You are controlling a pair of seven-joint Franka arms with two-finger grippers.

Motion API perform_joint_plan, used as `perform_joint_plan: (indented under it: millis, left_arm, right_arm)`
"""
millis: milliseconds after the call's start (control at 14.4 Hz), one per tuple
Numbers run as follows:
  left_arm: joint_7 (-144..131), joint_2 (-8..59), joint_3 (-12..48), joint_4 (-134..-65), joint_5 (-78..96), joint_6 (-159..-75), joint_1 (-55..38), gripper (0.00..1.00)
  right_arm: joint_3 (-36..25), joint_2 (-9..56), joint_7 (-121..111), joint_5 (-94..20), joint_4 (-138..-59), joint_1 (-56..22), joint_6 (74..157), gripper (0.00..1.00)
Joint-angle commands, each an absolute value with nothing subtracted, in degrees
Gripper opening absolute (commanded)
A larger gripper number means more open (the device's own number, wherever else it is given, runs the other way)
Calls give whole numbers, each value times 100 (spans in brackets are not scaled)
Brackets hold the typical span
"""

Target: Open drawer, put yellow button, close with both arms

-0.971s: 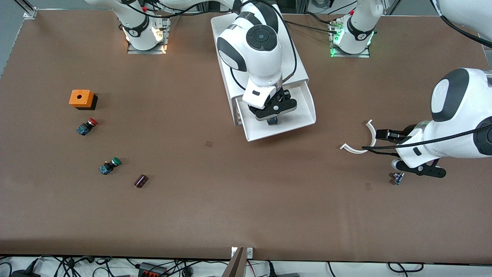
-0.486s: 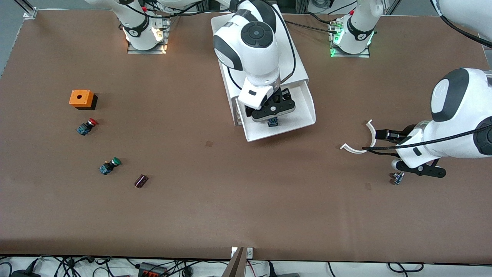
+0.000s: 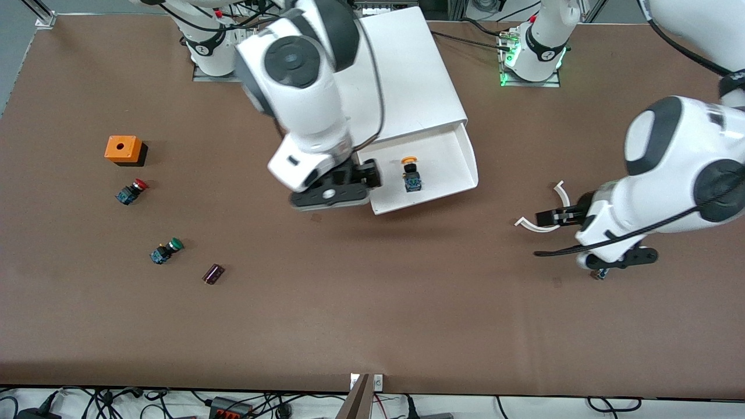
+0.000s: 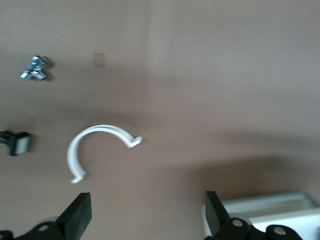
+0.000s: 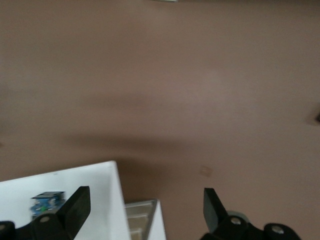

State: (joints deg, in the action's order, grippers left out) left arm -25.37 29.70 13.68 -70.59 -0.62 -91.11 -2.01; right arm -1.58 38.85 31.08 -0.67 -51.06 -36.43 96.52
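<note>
The top drawer of the white cabinet stands pulled out. The yellow button lies in it, free of both grippers, cap toward the cabinet. My right gripper is open and empty, over the drawer's corner toward the right arm's end. In the right wrist view, my right gripper has wide-apart jaws over the drawer's wall, and the button's blue base shows at the edge. My left gripper is open and empty over the table toward the left arm's end. In the left wrist view, my left gripper is beside the drawer's corner.
An orange box, a red button, a green button and a dark cylinder lie toward the right arm's end. A white curved piece and a small metal part lie under the left arm.
My right gripper has let go of the yellow button in the drawer, risen and moved off toward the right arm's end. My left arm has shifted a little toward the drawer.
</note>
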Motion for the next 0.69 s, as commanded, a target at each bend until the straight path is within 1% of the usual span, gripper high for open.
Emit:
perform_joint_plan:
  millis: [0,208,416,486,624]
  left_arm:
    - [-3408,2830,1389,-7566,-96,-9920,-727,100]
    - [-3734,3005,1389,-7804,-97,-10746,-1202,100]
    - [-4217,3120,1380,-8251,-280,-11660,-1625,100]
    - [-4384,3120,1380,-8436,-499,-11889,-1730,100]
    - [-4762,3094,1397,-8709,-747,-11979,-1863,100]
  right_arm:
    - [-88,3692,2631,70,-5457,-3228,9081,100]
    - [-88,3403,1927,88,-6080,-2665,9009,100]
    - [-79,3007,1293,27,-6669,-1980,9105,100]
    - [-79,2936,1153,26,-6680,-1769,9053,100]
    - [-88,2813,531,18,-6671,-1417,9009,100]
